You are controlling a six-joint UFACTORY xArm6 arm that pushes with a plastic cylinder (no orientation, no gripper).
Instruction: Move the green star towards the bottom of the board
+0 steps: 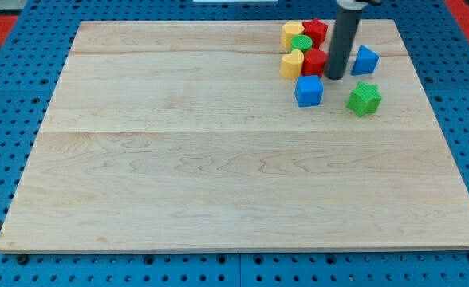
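Observation:
The green star (364,98) lies near the board's upper right, below a blue block (365,60). My tip (334,78) is the lower end of the dark rod coming down from the view's top. It stands up and to the left of the green star, apart from it, just right of a red block (315,61) and above a blue cube (308,91).
A cluster lies left of the rod: a yellow block (292,33), a green round block (301,43), two red blocks (316,30) and a yellow block (291,64). The wooden board (218,175) sits on a blue pegboard.

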